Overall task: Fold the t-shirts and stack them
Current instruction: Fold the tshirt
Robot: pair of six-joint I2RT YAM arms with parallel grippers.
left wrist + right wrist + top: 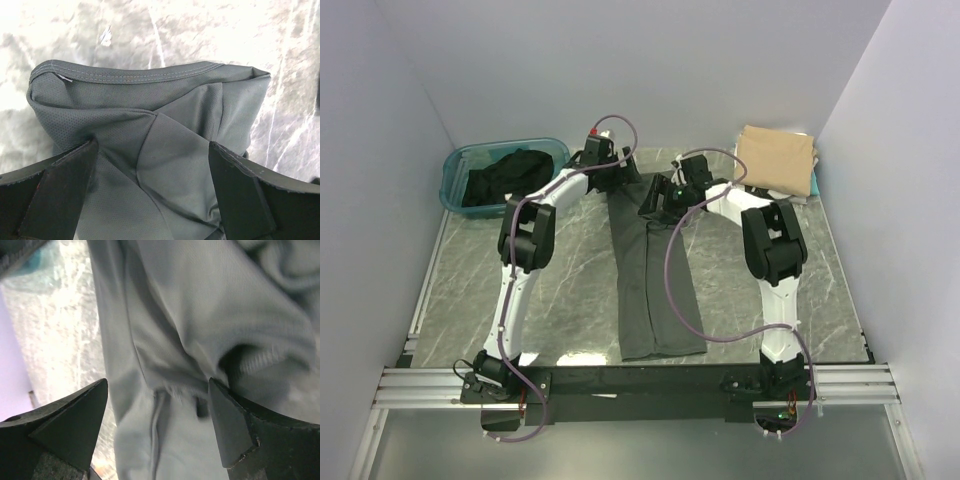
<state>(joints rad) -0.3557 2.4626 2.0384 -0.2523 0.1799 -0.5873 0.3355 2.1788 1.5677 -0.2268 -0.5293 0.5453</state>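
The teal tub (455,172) stands on the counter (570,270) well out to the outer side of my left jaws. It holds one crumpled black t-shirt (505,178). Beyond my right jaws, in the far corner, a tan t-shirt (775,155) lies folded, with a thin teal edge showing under it. Only the overhead view shows all of this. It also shows the charcoal t-shirt (655,290) as a long narrow strip running from between my two jaws back toward my bases. Both jaws are at its far end, and both stand wide, gripping nothing. My left wrist view adds what the overhead cannot. The stitched hem lies just ahead of my fingers (60,195), a slanted fold crosses the cloth between them, and bare marble lies past the hem. My right wrist view shows grey cloth filling the gap between those jaws, with a ribbed edge (255,362) tucked into a fold near the right-hand finger.
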